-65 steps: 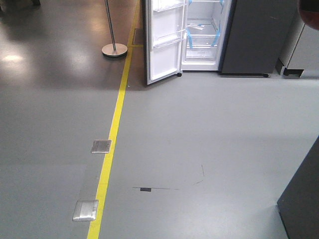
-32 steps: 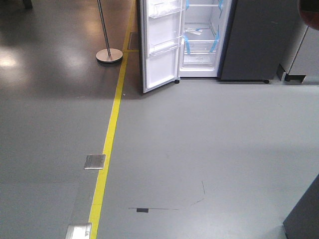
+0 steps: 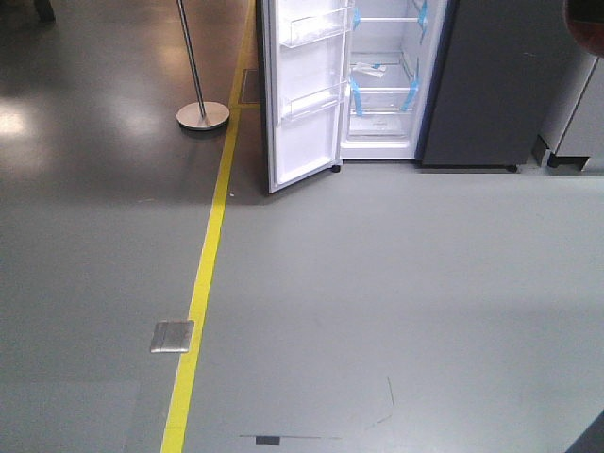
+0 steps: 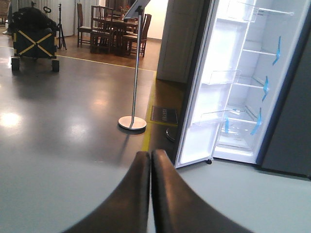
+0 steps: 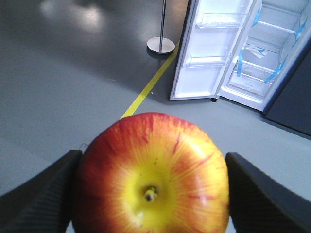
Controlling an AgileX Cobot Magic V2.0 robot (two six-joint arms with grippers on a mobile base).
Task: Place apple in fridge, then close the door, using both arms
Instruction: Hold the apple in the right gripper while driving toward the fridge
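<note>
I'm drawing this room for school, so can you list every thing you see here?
tall narrow open fridge: one, dark grey outside, white inside, far ahead.
tall fridge door: one, white inside, swung open leftward.
blue tape strips: several, on fridge shelves.
plain dark grey cabinet: one, right of fridge.
yellow floor line: one, leading towards fridge.
silver metal pole stand: one, left of door.
square metal floor plate: one, silver, beside line.
black cart with yellow crossed straps: one, far background.
brown wooden chairs: several, far background.
shiny round red-and-yellow apple: one, in right pincer.
left pincer: one, dark, shut, empty.
right pincer: one, dark, shut on apple.
</note>
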